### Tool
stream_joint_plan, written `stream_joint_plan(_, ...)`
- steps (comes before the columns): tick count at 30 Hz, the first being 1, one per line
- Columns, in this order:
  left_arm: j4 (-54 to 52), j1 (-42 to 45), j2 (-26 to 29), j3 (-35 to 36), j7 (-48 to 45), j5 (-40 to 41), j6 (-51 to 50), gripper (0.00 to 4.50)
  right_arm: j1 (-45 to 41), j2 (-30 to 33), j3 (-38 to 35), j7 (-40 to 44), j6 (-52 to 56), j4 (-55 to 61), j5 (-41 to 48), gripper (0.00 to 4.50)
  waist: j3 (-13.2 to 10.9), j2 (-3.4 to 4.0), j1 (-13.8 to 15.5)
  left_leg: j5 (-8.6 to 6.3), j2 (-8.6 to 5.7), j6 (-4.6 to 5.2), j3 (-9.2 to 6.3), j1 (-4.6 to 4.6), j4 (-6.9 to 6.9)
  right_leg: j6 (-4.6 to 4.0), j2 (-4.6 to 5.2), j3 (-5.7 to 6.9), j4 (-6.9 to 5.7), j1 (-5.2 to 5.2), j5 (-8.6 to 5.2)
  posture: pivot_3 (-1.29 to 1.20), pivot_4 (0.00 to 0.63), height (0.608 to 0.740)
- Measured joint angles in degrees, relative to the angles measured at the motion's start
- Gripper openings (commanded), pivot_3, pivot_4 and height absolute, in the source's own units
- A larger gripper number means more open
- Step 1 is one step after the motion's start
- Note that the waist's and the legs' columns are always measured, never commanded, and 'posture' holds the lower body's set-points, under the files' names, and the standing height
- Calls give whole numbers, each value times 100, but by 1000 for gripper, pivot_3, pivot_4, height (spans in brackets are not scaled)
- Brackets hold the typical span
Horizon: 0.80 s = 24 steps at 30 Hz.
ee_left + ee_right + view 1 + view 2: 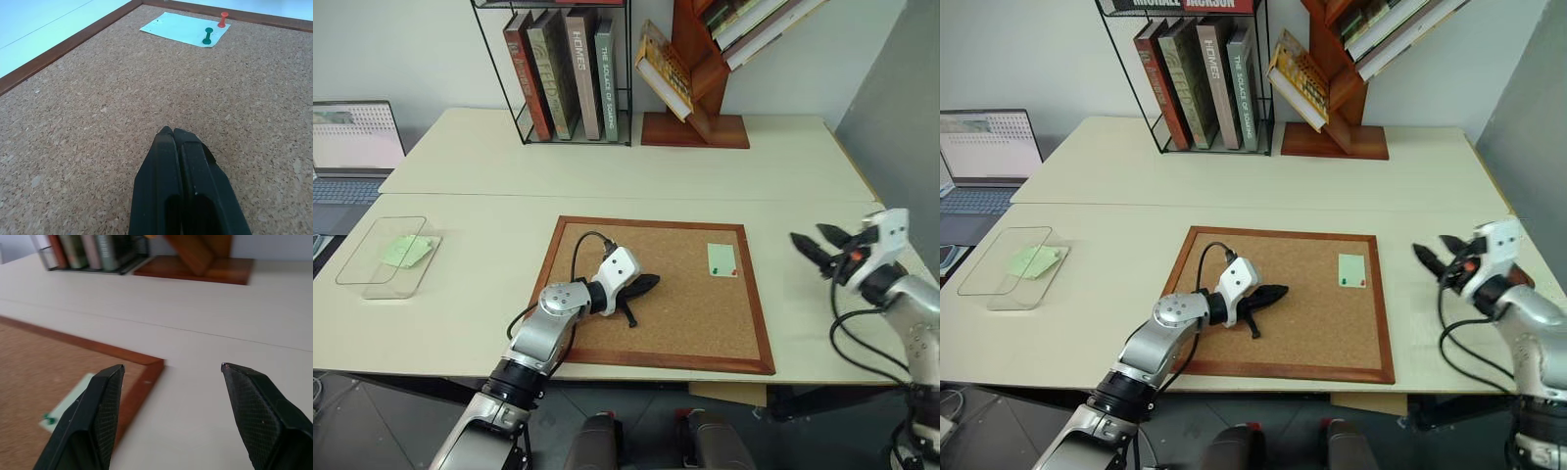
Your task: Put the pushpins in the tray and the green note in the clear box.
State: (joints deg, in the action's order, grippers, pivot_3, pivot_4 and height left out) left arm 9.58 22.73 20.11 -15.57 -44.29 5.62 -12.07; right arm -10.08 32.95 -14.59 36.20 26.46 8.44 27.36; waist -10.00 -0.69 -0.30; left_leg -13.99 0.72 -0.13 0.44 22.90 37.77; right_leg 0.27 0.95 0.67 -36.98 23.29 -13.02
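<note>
Pale mint-green paper note (722, 259) pinned on cork board (685, 313); left gripper (649, 284) pressed closed, empty; right gripper (815, 247) spread wide, empty.

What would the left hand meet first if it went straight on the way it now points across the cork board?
Probably the green note with its green pushpin and red pushpin. The shut left hand has bare cork board ahead until then; depth is uncertain.

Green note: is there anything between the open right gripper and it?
Nothing stands in the gap. The right gripper, jaws apart, hangs beyond the cork board's right edge; bare table and the low wooden frame lie between. The green note lies flat inside the far right corner, held by a red pushpin and a green pushpin.
</note>
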Motion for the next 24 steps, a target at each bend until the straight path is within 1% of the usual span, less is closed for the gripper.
stream_joint_plan(2, -6, 0, -1, -1, -1, 0, -6, 0, 112, -31, 349, 133, -104, 56, -142, 3344, 0, 0, -1, 0, -1, 0, 3, 1, 0, -1, 3, -1, 2, 1, 0, 0, 150, 740)
stream_joint_plan(8, -11, 1, 1, 0, -6, 0, -16, 0, 96, -254, 956, 235, -383, -149, -491, 3344, -1, -2, -4, 0, -2, 0, 4, 0, 0, -1, 8, 2, 2, 2, 0, 0, 150, 740)
stream_joint_plan(17, -71, -6, 2, 1, -4, 0, -25, 0, -16, -285, 1315, 243, -860, -827, -1103, 3344, -2, -3, -3, 0, -2, 0, 6, 0, -1, -1, 8, 1, 2, 2, -1, 0, 150, 740)
stream_joint_plan(19, -78, -8, 2, 1, 0, 0, -27, 0, -43, -314, 1347, 233, -892, -883, -1164, 2982, -2, -3, -3, 0, -2, 0, 5, 1, -1, -1, 8, 2, 2, 2, -1, 0, 150, 740)
stream_joint_plan(20, -82, -13, 2, 4, 0, 0, -27, 0, -66, -327, 1368, 227, -946, -921, -1212, 2878, -2, -3, -3, 0, -2, 0, 5, 0, -1, -1, 8, 2, 2, 2, -1, 0, 150, 740)
stream_joint_plan(24, -96, -18, 3, 3, -5, 0, -30, 0, -222, -433, 1380, 121, -1068, -1176, -1345, 2076, -2, -3, -3, 0, -2, 0, 5, 1, -1, -1, 8, 2, 2, 2, -1, 0, 150, 740)
